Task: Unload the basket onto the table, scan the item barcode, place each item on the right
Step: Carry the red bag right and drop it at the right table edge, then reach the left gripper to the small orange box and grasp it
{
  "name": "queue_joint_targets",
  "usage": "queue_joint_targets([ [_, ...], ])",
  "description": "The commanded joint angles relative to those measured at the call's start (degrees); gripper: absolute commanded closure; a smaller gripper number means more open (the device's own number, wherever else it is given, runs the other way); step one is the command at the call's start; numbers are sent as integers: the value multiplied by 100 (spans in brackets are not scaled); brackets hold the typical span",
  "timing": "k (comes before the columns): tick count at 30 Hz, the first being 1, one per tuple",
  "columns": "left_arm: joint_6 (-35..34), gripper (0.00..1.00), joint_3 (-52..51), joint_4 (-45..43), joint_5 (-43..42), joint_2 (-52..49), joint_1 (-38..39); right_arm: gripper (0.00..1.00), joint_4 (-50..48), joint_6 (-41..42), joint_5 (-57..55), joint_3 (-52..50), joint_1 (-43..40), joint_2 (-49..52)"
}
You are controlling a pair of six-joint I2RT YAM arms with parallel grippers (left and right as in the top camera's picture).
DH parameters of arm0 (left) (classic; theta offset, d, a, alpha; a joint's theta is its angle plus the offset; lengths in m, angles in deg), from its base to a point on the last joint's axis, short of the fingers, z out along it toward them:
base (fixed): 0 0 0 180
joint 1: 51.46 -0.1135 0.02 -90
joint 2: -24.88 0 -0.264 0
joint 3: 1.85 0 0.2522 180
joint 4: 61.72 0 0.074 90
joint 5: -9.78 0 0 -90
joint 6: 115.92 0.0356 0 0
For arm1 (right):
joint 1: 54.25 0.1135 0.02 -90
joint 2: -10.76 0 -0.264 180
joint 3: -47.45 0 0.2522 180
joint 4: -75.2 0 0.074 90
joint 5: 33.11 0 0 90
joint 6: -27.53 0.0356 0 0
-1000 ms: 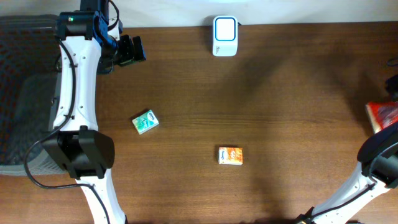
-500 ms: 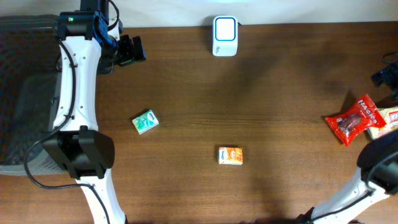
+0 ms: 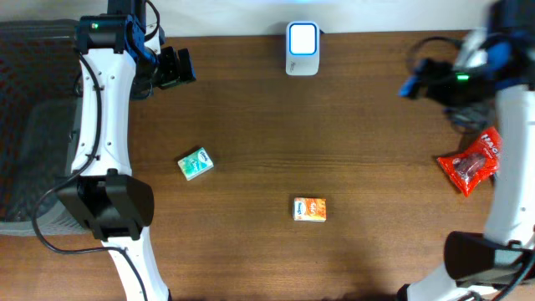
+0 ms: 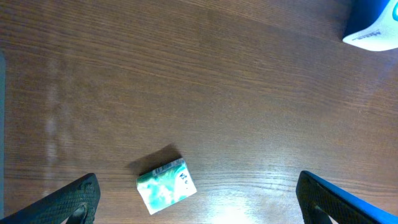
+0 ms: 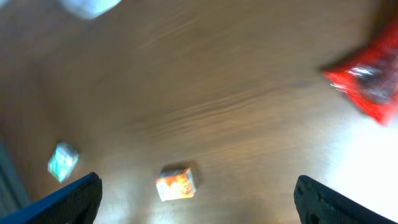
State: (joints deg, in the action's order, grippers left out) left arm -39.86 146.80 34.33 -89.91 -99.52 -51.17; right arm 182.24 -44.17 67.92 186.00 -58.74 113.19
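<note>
Dark brown wooden table (image 3: 368, 125), grain running left to right. White scanner (image 3: 302, 48) with blue-lit face at far edge, about centre. Small green box (image 3: 196, 164) lies flat left of centre, turned slightly askew; barcode strip shows on one side. Small orange box (image 3: 309, 209) lies flat near middle, toward near edge, well apart from green box. Red packet (image 3: 472, 160) lies flat at right side, set diagonally. All four things apart, none touching.
</note>
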Motion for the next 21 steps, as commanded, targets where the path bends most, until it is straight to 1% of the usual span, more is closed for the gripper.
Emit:
queue_joint_targets([
  [1, 94, 1, 37, 7, -59, -9, 7, 1, -155, -160, -282, -186, 949, 9],
  [4, 94, 1, 37, 7, -59, -9, 7, 2, -177, -160, -774, -195, 1517, 81],
  [8, 94, 1, 37, 7, -59, -9, 7, 1, -181, -157, -833, -195, 1906, 118],
  [12, 92, 1, 37, 9, -59, -9, 7, 1, -214, -160, -896, -197, 1963, 127],
  [16, -345, 1, 37, 33, -326, -9, 7, 2, -162, -160, -1862, -201, 1943, 247],
  [19, -339, 1, 37, 107, -404, -9, 7, 2, -52, -160, -2223, -201, 1943, 321],
  [21, -275, 1, 39, 299, -970, 4, 7, 1, -52, -157, -2223, -201, 1943, 323],
])
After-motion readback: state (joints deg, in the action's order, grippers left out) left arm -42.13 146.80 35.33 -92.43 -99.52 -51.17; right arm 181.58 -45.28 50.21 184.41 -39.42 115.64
